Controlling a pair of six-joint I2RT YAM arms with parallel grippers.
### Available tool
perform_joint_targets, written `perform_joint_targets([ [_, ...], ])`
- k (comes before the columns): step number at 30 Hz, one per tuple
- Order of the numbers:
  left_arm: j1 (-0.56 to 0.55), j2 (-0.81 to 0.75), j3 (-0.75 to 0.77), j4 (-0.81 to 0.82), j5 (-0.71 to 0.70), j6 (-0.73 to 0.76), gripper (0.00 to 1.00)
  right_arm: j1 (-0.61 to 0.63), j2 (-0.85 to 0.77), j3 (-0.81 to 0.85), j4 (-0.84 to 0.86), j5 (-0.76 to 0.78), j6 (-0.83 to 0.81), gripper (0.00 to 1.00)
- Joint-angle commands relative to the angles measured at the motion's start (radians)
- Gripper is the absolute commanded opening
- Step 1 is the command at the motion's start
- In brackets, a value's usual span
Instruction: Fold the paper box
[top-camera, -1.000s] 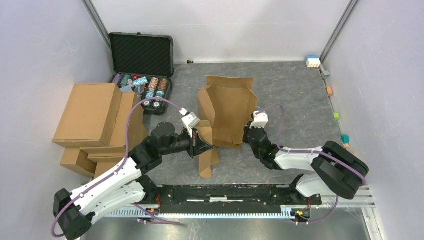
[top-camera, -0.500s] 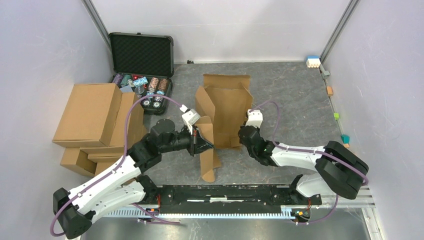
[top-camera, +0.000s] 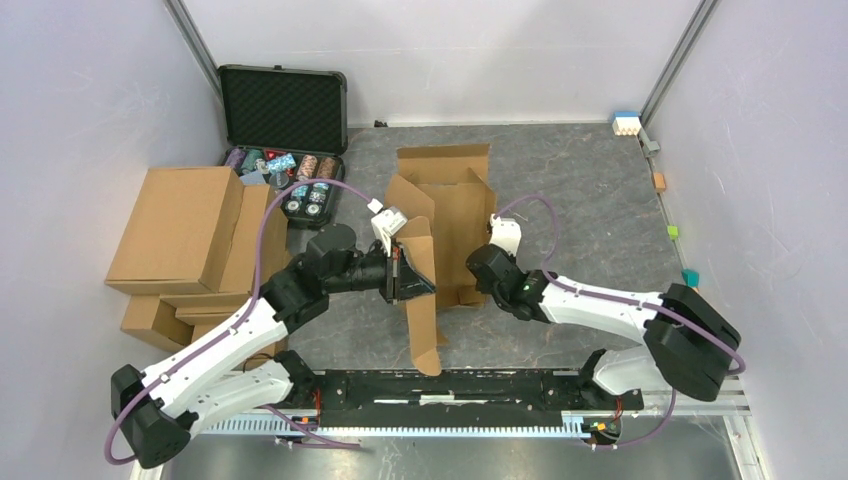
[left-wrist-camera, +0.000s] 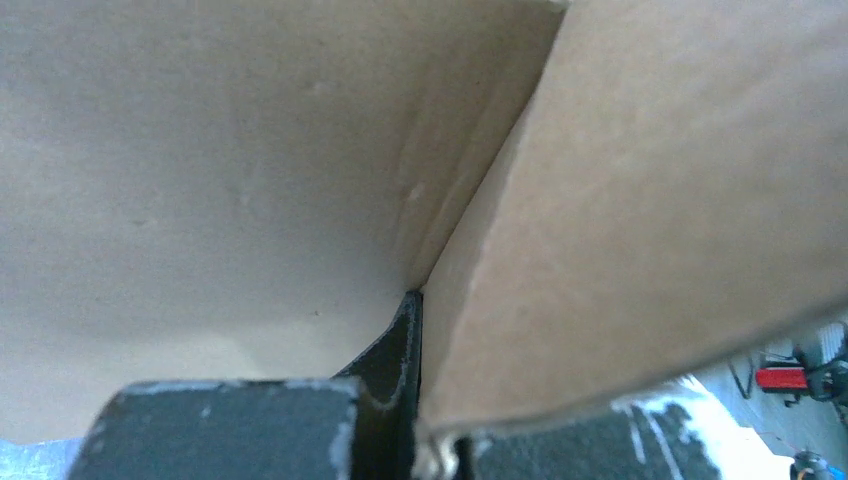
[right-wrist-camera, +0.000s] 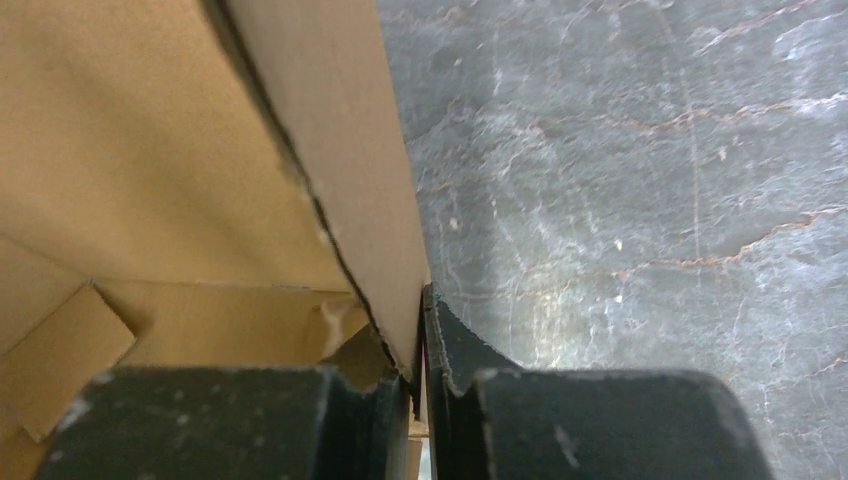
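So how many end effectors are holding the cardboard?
2. The left end effector pinches the paper box by a left flap; the right end effector pinches its right wall.

even bright light overhead; wrist views blurred close up, soft shadows.

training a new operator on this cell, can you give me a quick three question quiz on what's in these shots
1. True or false: the left hand and the right hand are both shut on the paper box.
2. Where does the open black case sit relative to the paper box? A) rear left B) rear right C) by the arm bases
3. Fill the gap: the pile of cartons lies on the ___ side of the table.
Key: 1 true; 2 A; 3 left.
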Motion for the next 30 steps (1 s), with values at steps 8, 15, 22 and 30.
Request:
perform_joint_targets([
  [8, 0.024, 0.059, 0.033, 0.028, 0.132, -0.007, 0.02, 0.021, -0.248, -0.169, 0.076, -0.18, -0.047, 0.21],
  [15, -0.013, 0.041, -0.037, 0.019, 0.091, 0.088, 0.02, 0.021, -0.323, -0.307, 0.288, -0.176, -0.174, 0.02],
  [22, -0.037, 0.064, 0.014, -0.078, 0.077, 0.163, 0.02, 0.021, -0.309, -0.332, 0.42, -0.281, -0.386, 0.11],
  [30, -0.037, 0.094, 0.068, -0.143, 0.089, 0.183, 0.02, 0.009, -0.328, -0.349, 0.514, -0.352, -0.533, 0.23],
])
